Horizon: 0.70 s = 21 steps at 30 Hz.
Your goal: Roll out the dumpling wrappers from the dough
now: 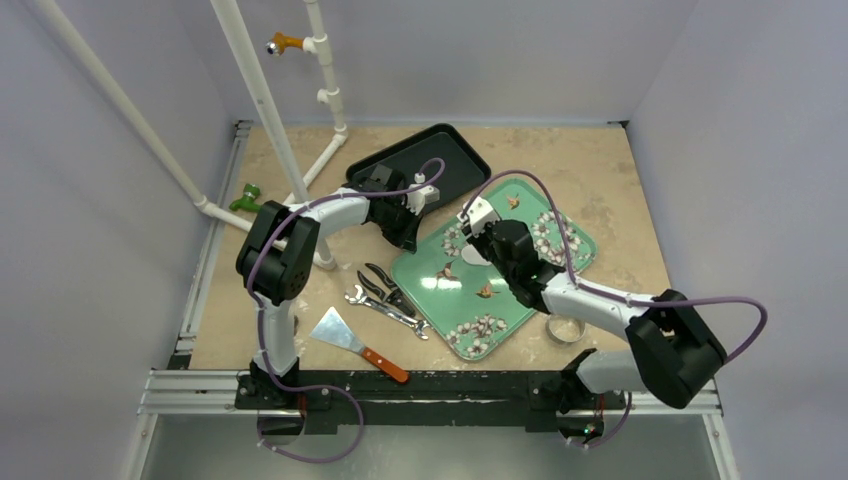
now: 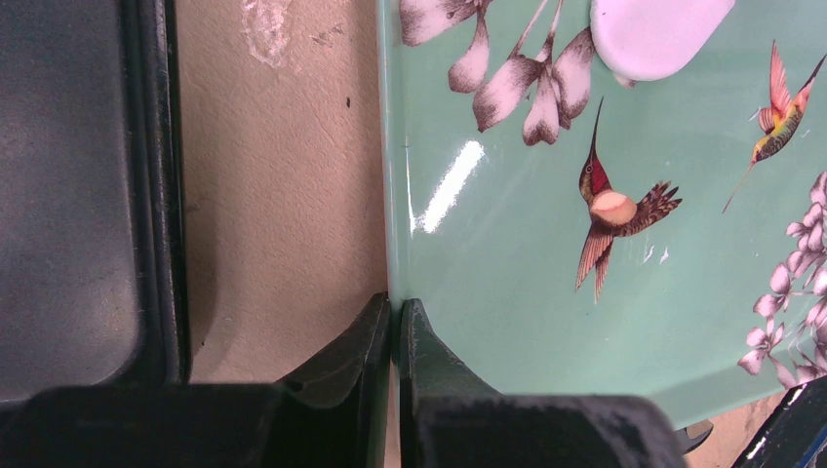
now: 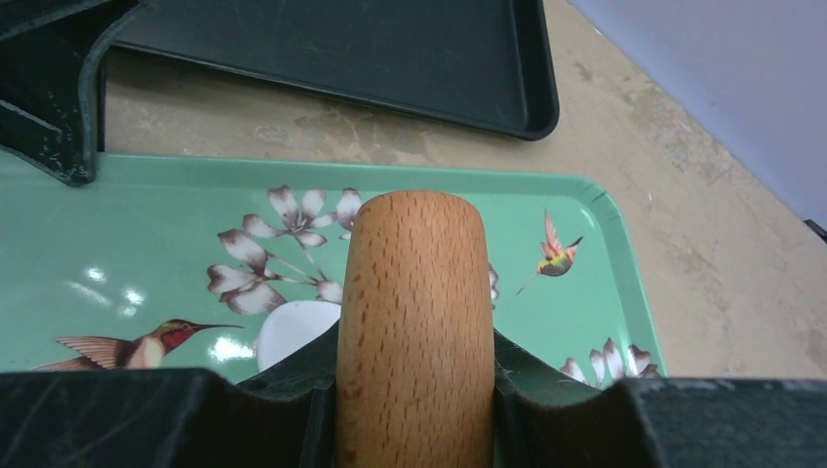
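**One dough disc on the green tray, pin clasped**

The mint-green rectangular tray [image 1: 440,300], printed with blossoms and hummingbirds, carries one thin white round dumpling wrapper [image 2: 658,34]. The wrapper is half hidden behind the right gripper [image 3: 414,361], whose jaws clasp a pale wooden rolling pin [image 3: 414,292]. The left gripper [image 2: 395,322] is pinched closed at the tray's rim; whether it grips the rim is unclear.

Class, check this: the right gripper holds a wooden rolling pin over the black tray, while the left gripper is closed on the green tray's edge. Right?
One error: the right wrist view shows the right gripper holding the wooden rolling pin over the green tray; the black tray lies beyond. The left gripper is closed on the green tray's edge.
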Motion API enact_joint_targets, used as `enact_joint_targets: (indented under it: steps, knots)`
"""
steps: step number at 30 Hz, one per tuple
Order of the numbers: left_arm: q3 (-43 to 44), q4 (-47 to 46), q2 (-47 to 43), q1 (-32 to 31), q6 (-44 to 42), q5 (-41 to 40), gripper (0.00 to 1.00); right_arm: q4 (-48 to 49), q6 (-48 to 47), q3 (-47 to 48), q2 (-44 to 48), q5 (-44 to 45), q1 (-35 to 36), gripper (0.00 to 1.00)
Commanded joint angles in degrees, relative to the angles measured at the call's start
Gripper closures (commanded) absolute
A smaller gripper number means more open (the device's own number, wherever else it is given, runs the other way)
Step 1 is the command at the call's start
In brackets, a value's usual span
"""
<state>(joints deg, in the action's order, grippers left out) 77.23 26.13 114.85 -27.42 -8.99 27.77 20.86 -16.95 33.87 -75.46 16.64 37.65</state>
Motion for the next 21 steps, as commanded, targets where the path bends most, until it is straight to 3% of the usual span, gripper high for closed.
enact_joint_targets:
  steps: [1,7,21]
  knots:
    - [0.1,0.1,0.1,0.9,-0.8,0.0,1.0,-0.2,-3.0,-3.3,-0.1,4.8,-0.2,1.0]
    - [0.4,0.2,0.2,1.3,-0.8,0.8,1.0,-0.7,-0.4,-7.8,2.0,3.7,-0.2,1.0]
    - [0.4,0.3,0.2,1.4,-0.8,1.0,1.0,-3.3,0.8,-6.0,-5.2,8.2,-0.2,1.0]
